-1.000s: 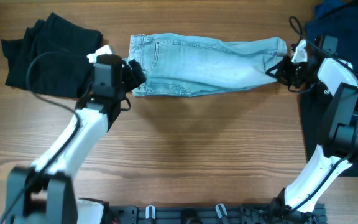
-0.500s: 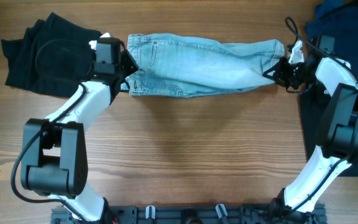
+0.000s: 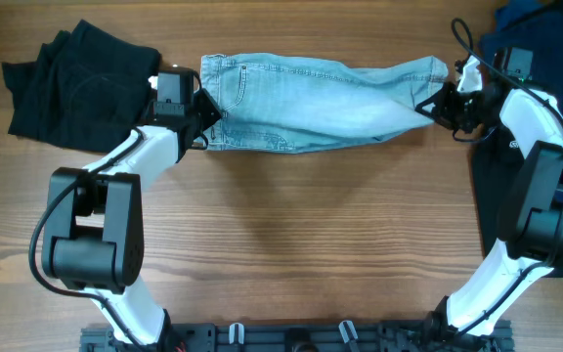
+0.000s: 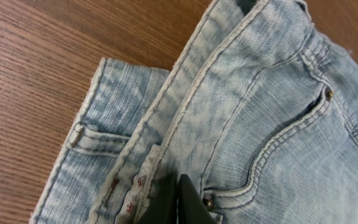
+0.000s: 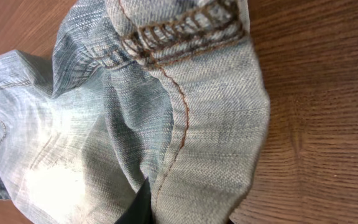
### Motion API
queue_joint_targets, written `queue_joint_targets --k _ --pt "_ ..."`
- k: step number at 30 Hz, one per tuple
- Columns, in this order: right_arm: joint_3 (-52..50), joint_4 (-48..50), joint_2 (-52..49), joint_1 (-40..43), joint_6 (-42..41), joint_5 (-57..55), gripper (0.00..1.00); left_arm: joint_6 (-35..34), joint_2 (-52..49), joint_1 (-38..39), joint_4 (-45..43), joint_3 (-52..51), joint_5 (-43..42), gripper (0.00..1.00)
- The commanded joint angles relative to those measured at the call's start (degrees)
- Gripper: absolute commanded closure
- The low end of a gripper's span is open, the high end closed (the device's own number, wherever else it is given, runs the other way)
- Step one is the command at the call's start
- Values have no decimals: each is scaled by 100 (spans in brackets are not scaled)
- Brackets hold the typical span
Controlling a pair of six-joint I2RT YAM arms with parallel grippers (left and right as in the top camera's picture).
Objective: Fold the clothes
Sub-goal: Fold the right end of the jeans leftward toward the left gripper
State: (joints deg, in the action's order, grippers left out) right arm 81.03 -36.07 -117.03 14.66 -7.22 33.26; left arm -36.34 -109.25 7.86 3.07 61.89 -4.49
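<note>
The clothes are pale blue denim shorts (image 3: 321, 103) lying stretched left to right across the back of the table. My left gripper (image 3: 206, 114) is at the waistband end, and in the left wrist view its black tips (image 4: 179, 202) are shut together on the waistband edge beside a pocket rivet of the shorts (image 4: 260, 93). My right gripper (image 3: 438, 103) is shut on the leg-hem end. In the right wrist view the bunched denim (image 5: 197, 112) fills the space between its fingers (image 5: 185, 211). One finger shows as a dark wedge and the other is mostly hidden by cloth.
A crumpled black garment (image 3: 71, 83) lies at the back left, just behind my left arm. A dark navy garment (image 3: 526, 39) covers the back right corner and runs down the right edge under my right arm. Bare wooden tabletop (image 3: 291, 225) lies in front of the shorts.
My left gripper has come down onto the waistband end and shut on it. The right gripper keeps its hold on the hem and has shifted slightly toward the back.
</note>
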Motion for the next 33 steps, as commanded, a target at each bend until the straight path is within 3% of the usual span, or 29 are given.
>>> queue_joint_targets --k 1,7,16,21,33 --pt "-2 -61 286 -76 306 400 96 -57 -328 -37 61 74 -155 96" --pt "-2 114 831 -1130 540 487 96 -59 -605 -37 66 74 -382 96" --pt "-2 1558 892 -3187 -614 330 96 -59 -605 -37 74 74 -385 96" --pt "-2 2306 872 -4009 -997 -404 96 -61 -605 -35 79 74 -413 96" --pt "-2 3285 560 -4531 -1266 -1338 96 -55 -605 -37 146 74 -509 96"
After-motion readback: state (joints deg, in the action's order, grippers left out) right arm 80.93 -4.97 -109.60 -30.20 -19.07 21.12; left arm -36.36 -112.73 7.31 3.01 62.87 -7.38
